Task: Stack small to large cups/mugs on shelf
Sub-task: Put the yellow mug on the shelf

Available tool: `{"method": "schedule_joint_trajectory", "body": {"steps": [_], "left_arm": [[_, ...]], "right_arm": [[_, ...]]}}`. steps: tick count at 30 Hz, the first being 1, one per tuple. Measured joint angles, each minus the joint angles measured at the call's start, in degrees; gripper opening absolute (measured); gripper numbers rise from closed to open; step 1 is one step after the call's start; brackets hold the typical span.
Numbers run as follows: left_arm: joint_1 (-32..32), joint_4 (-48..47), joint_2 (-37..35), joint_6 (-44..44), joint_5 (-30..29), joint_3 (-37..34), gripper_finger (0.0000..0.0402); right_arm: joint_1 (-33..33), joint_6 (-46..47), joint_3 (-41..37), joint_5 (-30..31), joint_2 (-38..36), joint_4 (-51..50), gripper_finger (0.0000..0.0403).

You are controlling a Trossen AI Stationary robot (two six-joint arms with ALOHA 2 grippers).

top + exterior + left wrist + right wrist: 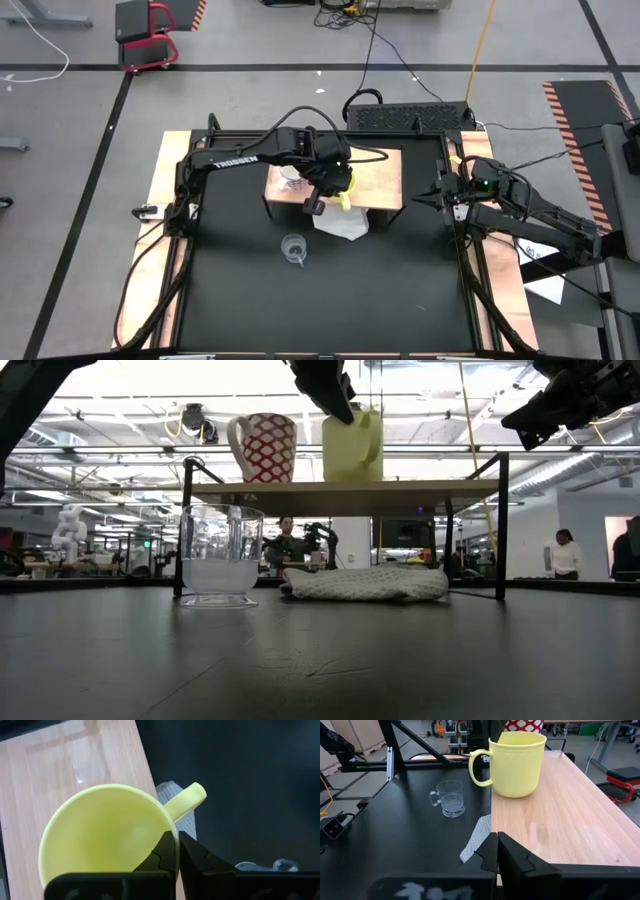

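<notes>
A yellow handled mug (105, 840) stands upright on the light-wood shelf (560, 825), near its front edge, with my left gripper (176, 851) shut on its rim. In the low view its base (352, 478) is level with the shelf board. A white mug with a red pattern (265, 448) stands on the shelf beside it. The clear glass cup (294, 248) stands on the black table in front of the shelf. My right gripper (497, 852) waits shut above the table's right edge and holds nothing. My left gripper has the yellow mug's rim (172, 831), close beside the handle (187, 800), with one finger inside the mug and one outside. The fingers come slanting down from above. The mug stays upright, its base at the shelf board (515, 795).
A white knitted cloth (365, 582) lies on the table, partly under the shelf's front edge. The shelf's black frame legs (502, 525) stand at its corners. People and equipment show in the room beyond the table.
</notes>
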Motion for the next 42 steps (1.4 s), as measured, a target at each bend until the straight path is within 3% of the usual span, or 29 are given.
{"method": "schedule_joint_trajectory", "body": {"steps": [17, 42], "left_arm": [[0.1, -1.0, -3.9, -0.5, -2.0, -0.5, 0.0004], [0.0, 1.1, -4.1, -0.8, -0.9, -1.4, 0.0004]], "right_arm": [[0.0, 0.0, 0.0, 0.0, 0.2, 0.0, 0.0000], [0.0, 0.0, 0.0, 0.0, 0.4, 0.0, 0.0000]]}}
